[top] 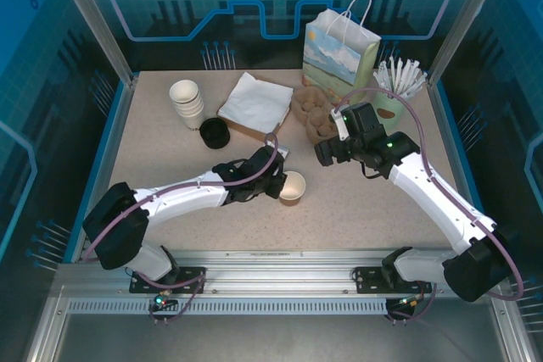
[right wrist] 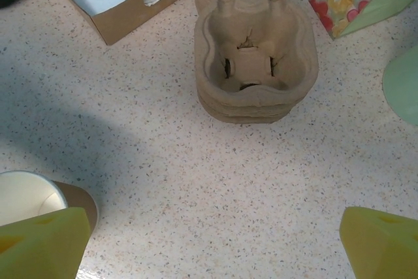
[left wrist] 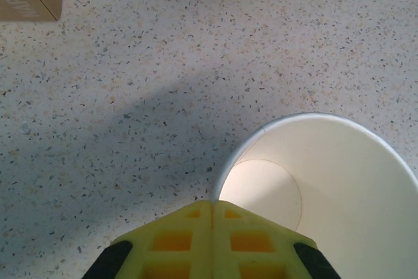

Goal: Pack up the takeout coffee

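Closest to the lens, my left gripper (left wrist: 212,206) has its yellow fingers pressed together on the rim of the kraft-paper cup (left wrist: 326,187). One finger sits outside the wall and one over the white inside, so I read it as pinching the cup. The cup has no lid and stands on the speckled surface (top: 170,201), well in front of the gift bag (top: 339,44) and a little to its left.

The bag stands upright at the back. To its left lies the napkin box (top: 254,103), and just in front of it the pulp cup carrier (top: 312,112). A green holder of white wrapped sticks (top: 399,82) stands just to its right. The stack of white cups (top: 187,101) is far to its left, with the black lid (top: 215,132) beside that stack.

My right gripper (right wrist: 215,227) hangs wide open in front of the bag, above bare surface between carrier and cup.
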